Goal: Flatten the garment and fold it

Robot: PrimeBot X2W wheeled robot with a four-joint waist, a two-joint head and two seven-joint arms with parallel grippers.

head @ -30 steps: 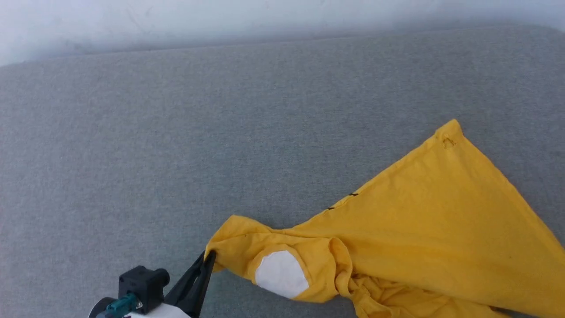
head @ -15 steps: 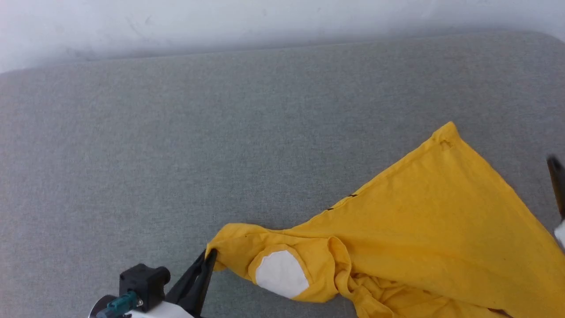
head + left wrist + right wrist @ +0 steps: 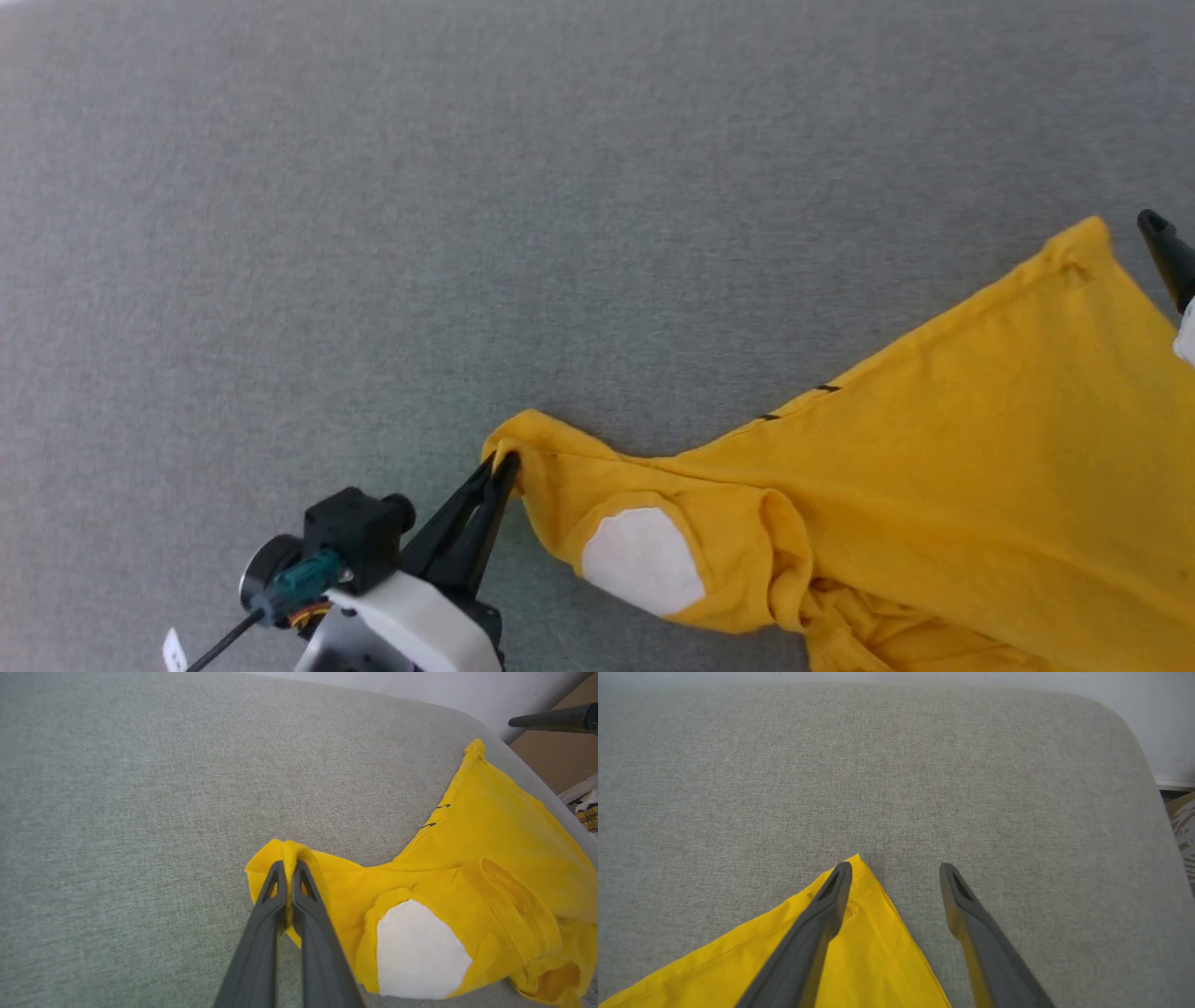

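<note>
One yellow garment [image 3: 934, 485] lies crumpled on the grey bench [image 3: 373, 233]. Its lower part is cut off at the head view's edge, and its print is hidden but for one white patch [image 3: 642, 560]. The left claw [image 3: 288, 863] is clenched on a bunched edge. The right claw [image 3: 896, 868], released, hangs at the far corner, one finger over cloth, one over bare bench.
</note>
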